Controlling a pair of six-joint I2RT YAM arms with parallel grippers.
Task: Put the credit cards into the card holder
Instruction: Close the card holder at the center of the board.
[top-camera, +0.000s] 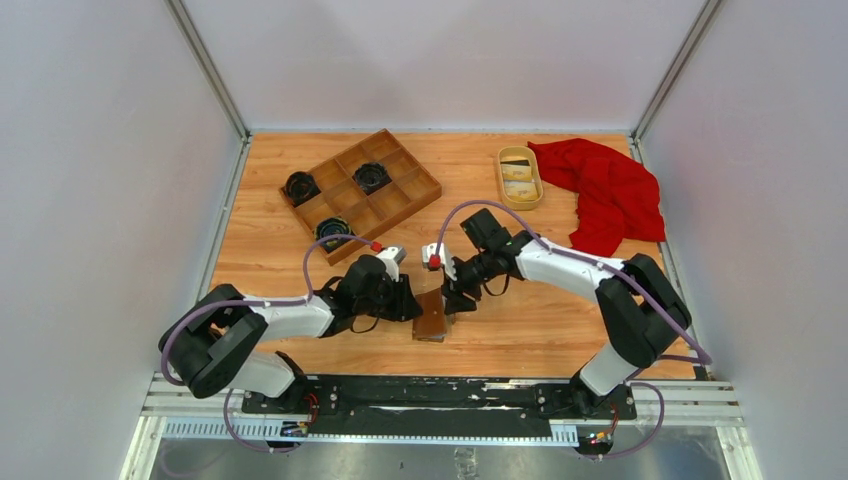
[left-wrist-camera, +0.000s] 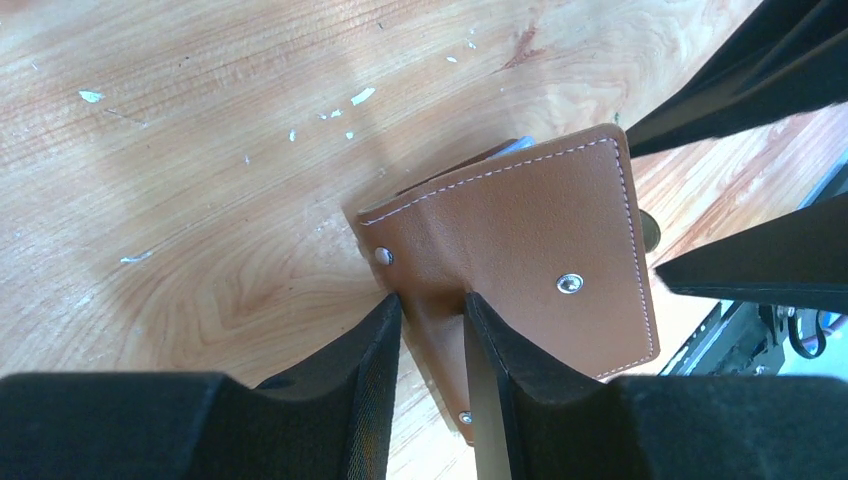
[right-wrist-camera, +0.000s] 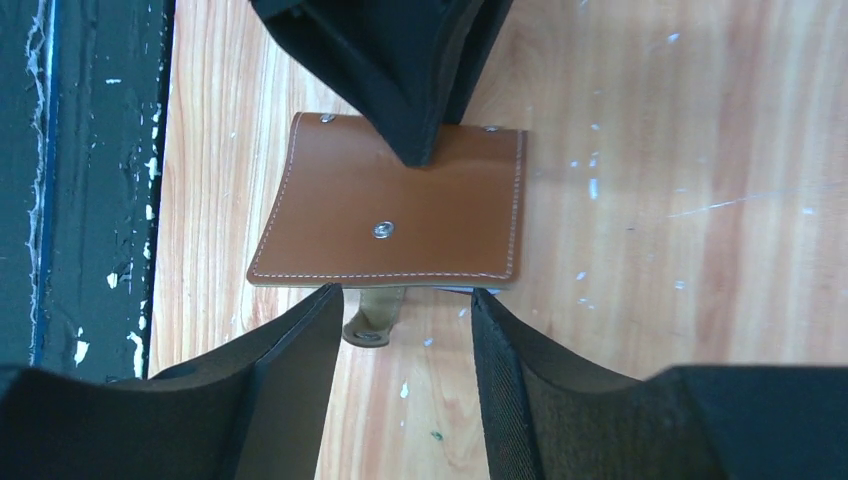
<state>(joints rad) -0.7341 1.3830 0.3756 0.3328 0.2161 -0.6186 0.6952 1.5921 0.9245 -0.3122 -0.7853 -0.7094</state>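
On our table (top-camera: 540, 335), near the front edge, our left gripper (left-wrist-camera: 432, 300) clamps the folded wallet (left-wrist-camera: 520, 270) by its spine. Our right gripper (right-wrist-camera: 405, 295) hangs released at its free edge. Cards (top-camera: 517, 172) lie in the far dish (top-camera: 501, 180).

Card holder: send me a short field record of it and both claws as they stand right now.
card holder: brown, folded shut, snap stud facing up, strap unfastened, at the near side of the table
left claw: pinched on the holder's folded edge
right claw: open at the opposite edge, gripping nothing
strap tab: sticks out into the right claw's gap, untouched
cards: none seen loose near the holder
pale sliver: peeks from the holder's far edge, cannot tell if card or pocket
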